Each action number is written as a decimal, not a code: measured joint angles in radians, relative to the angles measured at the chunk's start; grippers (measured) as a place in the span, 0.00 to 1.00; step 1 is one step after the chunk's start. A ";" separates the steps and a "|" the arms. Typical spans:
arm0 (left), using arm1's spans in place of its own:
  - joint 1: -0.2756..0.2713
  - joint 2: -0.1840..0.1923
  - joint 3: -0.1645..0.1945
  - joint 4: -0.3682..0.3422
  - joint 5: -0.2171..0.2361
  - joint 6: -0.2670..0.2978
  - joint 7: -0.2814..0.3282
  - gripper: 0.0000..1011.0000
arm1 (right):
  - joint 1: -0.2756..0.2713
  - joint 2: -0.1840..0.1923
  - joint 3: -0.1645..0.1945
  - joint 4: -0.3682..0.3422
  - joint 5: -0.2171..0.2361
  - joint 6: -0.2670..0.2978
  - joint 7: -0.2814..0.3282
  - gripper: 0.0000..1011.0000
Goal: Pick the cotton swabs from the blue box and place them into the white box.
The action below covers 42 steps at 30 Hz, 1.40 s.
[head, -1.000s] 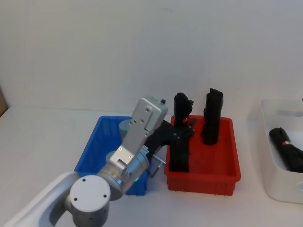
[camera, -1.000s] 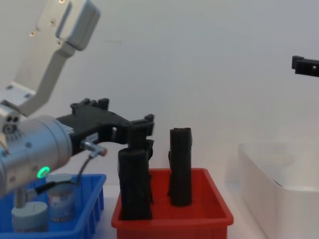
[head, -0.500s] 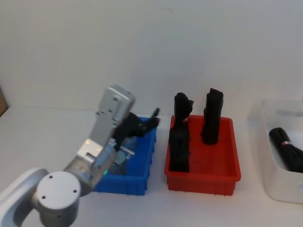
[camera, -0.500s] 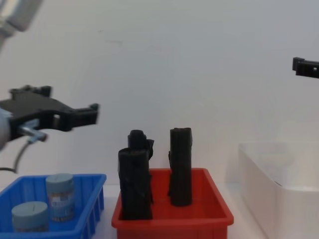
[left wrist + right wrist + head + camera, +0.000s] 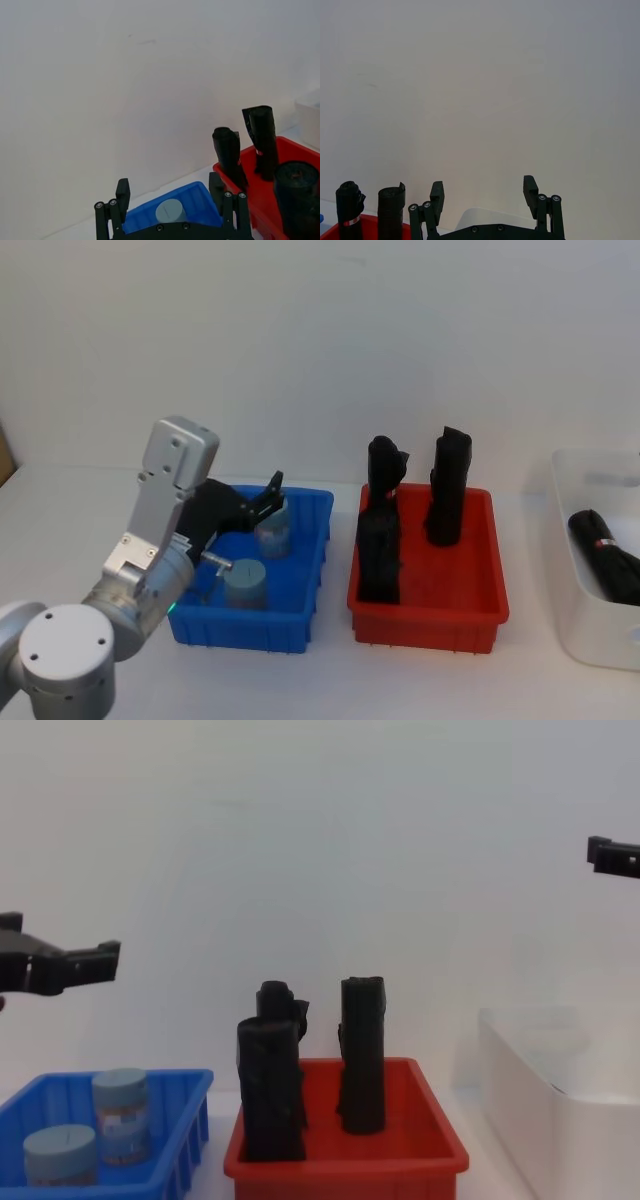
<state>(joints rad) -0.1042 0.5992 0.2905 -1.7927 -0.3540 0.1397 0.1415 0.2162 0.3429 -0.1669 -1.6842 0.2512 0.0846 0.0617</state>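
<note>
Two cotton swabs tubs with grey-blue lids stand in the blue box (image 5: 250,631), one at the back (image 5: 272,530) and one nearer the front (image 5: 244,585). The chest view shows both tubs (image 5: 122,1115) (image 5: 60,1155) in the blue box (image 5: 190,1132). My left gripper (image 5: 262,498) hovers open and empty well above that box, also seen in the chest view (image 5: 70,957). Its wrist view looks past the open left gripper (image 5: 169,187) at one tub (image 5: 170,211). The white box (image 5: 590,635) sits at the far right. My right gripper (image 5: 483,187) is open, high above the white box (image 5: 485,217).
A red bin (image 5: 430,625) with three tall black upright objects (image 5: 447,485) stands between the blue and white boxes. A black roll with a red band (image 5: 605,550) lies in the white box. A plain wall runs behind the table.
My left arm has swung left from over the red bin to above the blue box, uncovering both tubs. Its gripper stays open and empty. The right gripper has not moved.
</note>
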 joint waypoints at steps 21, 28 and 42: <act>-0.046 0.066 -0.048 0.061 -0.061 0.151 -0.282 0.99 | 0.000 0.000 0.000 0.000 0.000 0.000 0.000 0.99; -0.066 0.071 -0.054 0.087 -0.067 0.193 -0.341 0.99 | 0.000 0.000 0.000 0.000 0.000 0.000 0.000 0.99; -0.070 0.059 -0.053 0.134 -0.100 0.214 -0.375 0.99 | 0.000 0.000 0.000 0.000 0.000 0.000 0.000 0.99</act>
<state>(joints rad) -0.1744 0.6581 0.2380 -1.6591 -0.4538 0.3536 -0.2337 0.2162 0.3428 -0.1670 -1.6843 0.2513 0.0845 0.0619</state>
